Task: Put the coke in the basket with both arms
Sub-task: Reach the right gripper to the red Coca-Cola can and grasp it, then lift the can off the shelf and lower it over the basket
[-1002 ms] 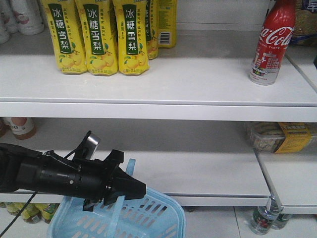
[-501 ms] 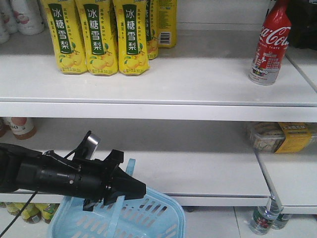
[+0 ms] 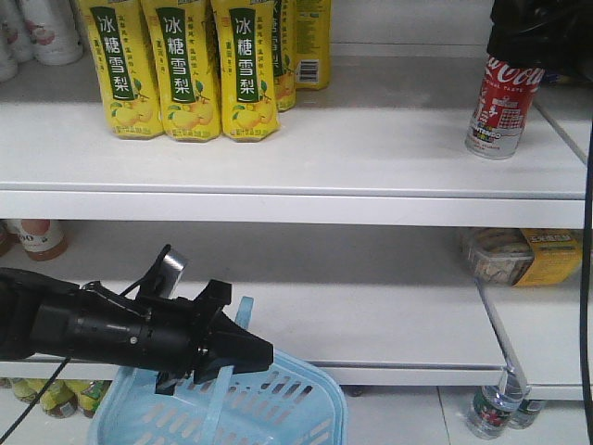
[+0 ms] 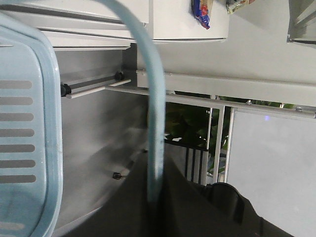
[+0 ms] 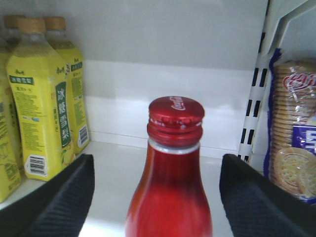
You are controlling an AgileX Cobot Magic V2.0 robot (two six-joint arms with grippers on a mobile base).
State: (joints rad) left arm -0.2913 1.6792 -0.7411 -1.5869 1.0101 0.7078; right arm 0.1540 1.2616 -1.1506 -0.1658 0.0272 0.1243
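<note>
The left gripper is clenched on the thin swing handle of the light blue basket, which hangs low in front of the bottom shelves. On the upper shelf, the red coke stands upright at the right end, well apart from a row of yellow drink bottles. The right gripper is spread wide around the bottle's neck, with one black finger on either side and neither touching it. A biscuit pack stands to the bottle's right.
</note>
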